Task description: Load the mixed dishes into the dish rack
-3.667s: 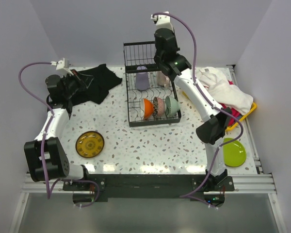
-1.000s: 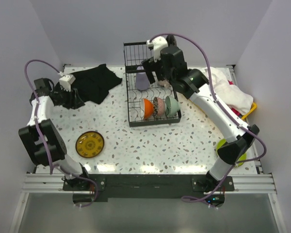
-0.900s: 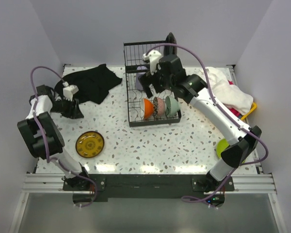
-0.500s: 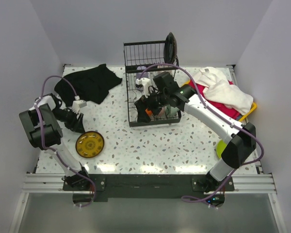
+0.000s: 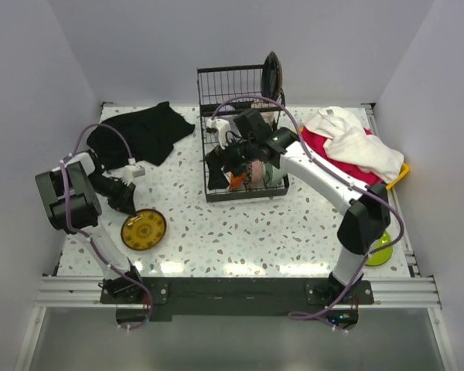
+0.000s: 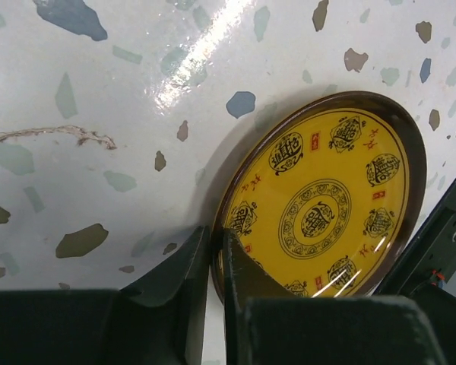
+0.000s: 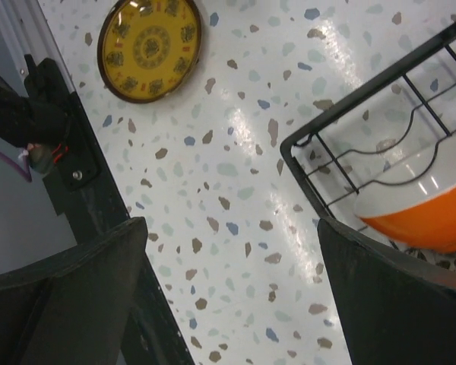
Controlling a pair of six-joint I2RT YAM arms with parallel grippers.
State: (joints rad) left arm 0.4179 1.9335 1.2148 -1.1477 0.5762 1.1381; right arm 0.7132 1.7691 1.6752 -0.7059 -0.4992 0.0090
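A yellow plate [image 5: 143, 229] with a dark rim lies flat on the table at the front left. My left gripper [image 5: 129, 207] is at its far-left edge. In the left wrist view the two fingers [image 6: 215, 232] are pinched on the plate's [image 6: 327, 205] rim, one outside and one on top. The black wire dish rack [image 5: 243, 197] stands at the middle back, with an orange bowl [image 5: 233, 179] in its lower grid and a black plate [image 5: 272, 73] upright at its back. My right gripper [image 5: 220, 166] hangs open and empty over the rack's front-left corner [image 7: 304, 144], beside the orange bowl [image 7: 425, 213].
A black cloth [image 5: 143, 131] lies at the back left. A yellow tray [image 5: 402, 174] at the right holds white and red cloths. A lime green plate [image 5: 383, 251] sits at the front right behind my right arm's base.
My left gripper came down from the black cloth to the yellow plate and closed on its rim. My right arm swung from the rack's back to its front-left corner, jaws wide.
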